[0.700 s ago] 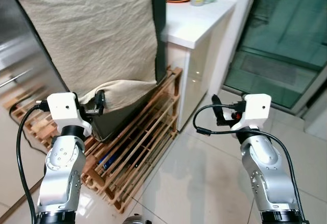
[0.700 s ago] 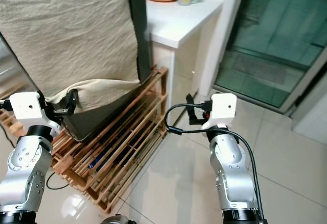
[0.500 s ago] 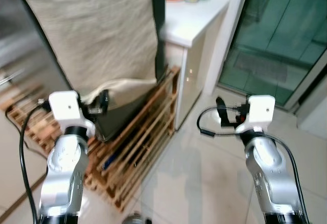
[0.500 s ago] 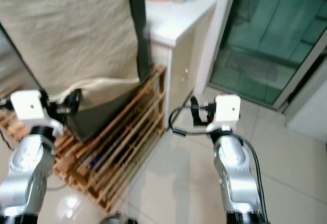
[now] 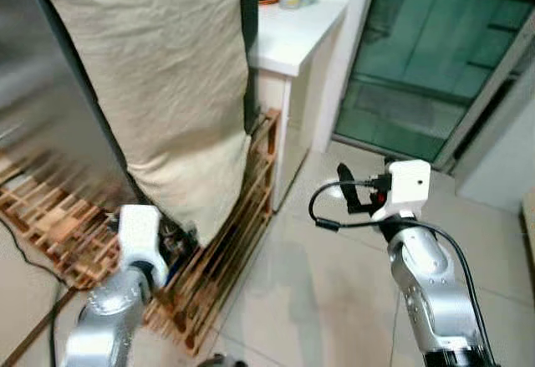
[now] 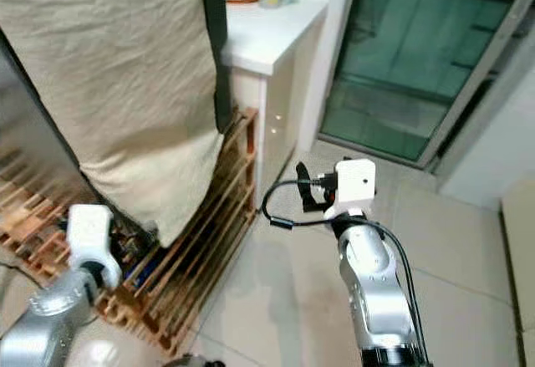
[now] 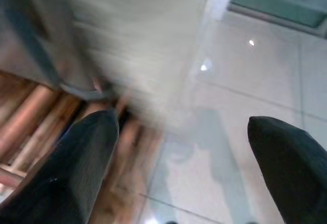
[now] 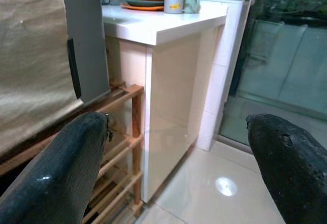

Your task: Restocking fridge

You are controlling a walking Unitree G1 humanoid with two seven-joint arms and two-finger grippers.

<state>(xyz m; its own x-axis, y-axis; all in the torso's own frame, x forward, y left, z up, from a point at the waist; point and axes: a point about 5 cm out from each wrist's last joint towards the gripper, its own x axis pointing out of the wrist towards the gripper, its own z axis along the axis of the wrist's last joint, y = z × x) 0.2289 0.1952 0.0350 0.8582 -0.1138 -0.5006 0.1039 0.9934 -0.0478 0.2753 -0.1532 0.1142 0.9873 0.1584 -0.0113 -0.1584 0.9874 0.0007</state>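
Hands both open and empty, left hand (image 7: 179, 173) low by the wooden rack (image 5: 242, 216), right hand (image 8: 176, 168) facing the white surface (image 8: 153, 25): best approach the cloth-draped fridge (image 5: 159, 91) squarely

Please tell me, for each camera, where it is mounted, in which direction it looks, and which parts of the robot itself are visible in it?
Head stereo views: look forward and down at the beige cloth, wooden pallet, white counter; both arms show, left gripper low, right gripper raised.
Left wrist view: blurred pallet and floor, between open fingers.
Right wrist view: counter and mugs, between open fingers.
Shared: cloth, pallet, counter.
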